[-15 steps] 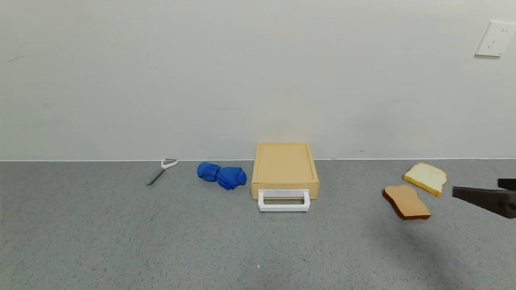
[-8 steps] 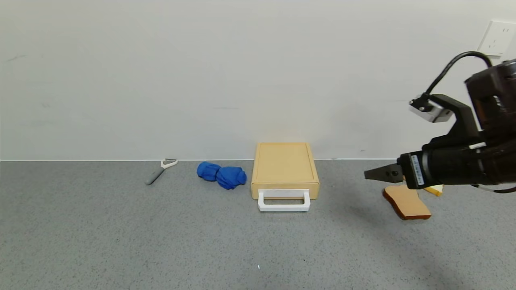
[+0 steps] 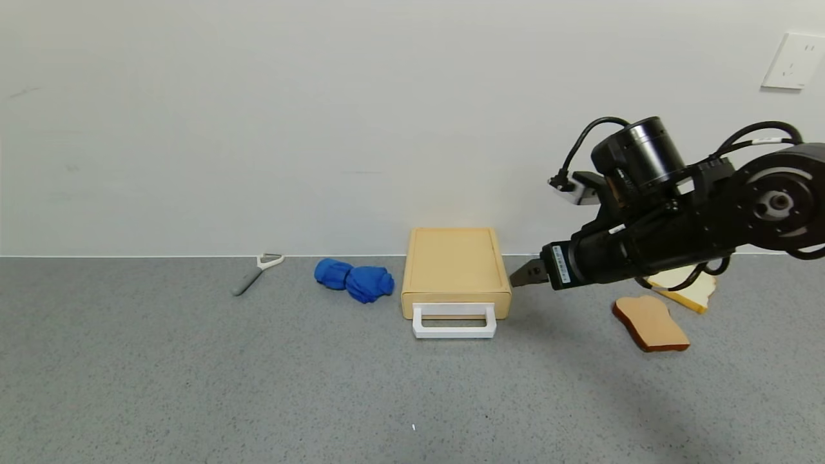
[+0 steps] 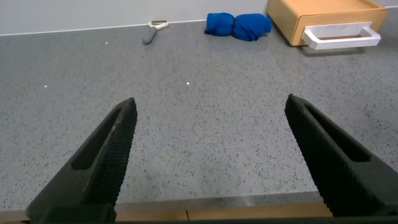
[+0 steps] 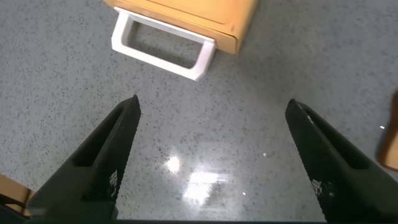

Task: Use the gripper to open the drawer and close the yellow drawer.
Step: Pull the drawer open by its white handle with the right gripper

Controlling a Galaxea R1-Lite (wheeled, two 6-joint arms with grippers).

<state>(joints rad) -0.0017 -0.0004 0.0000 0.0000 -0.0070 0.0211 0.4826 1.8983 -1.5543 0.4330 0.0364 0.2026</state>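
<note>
The pale yellow drawer (image 3: 455, 267) stands shut against the back wall at the table's middle, its white loop handle (image 3: 454, 320) facing me. It also shows in the left wrist view (image 4: 323, 18) and the right wrist view (image 5: 193, 15). My right gripper (image 3: 527, 273) hangs in the air just right of the drawer's front corner, pointing left. In the right wrist view it (image 5: 211, 109) is open and empty, with the handle (image 5: 163, 45) just ahead of it. My left gripper (image 4: 208, 109) is open and empty, well above the table's near edge.
A blue cloth (image 3: 354, 279) lies left of the drawer, and a peeler (image 3: 256, 271) farther left. A brown bread slice (image 3: 650, 324) and a white slice (image 3: 689, 291) lie to the right, under the right arm. A wall socket (image 3: 792, 60) is at the upper right.
My right arm has swung in from the right edge, over the bread slices, to the drawer's front right corner. The drawer and the other things have not moved.
</note>
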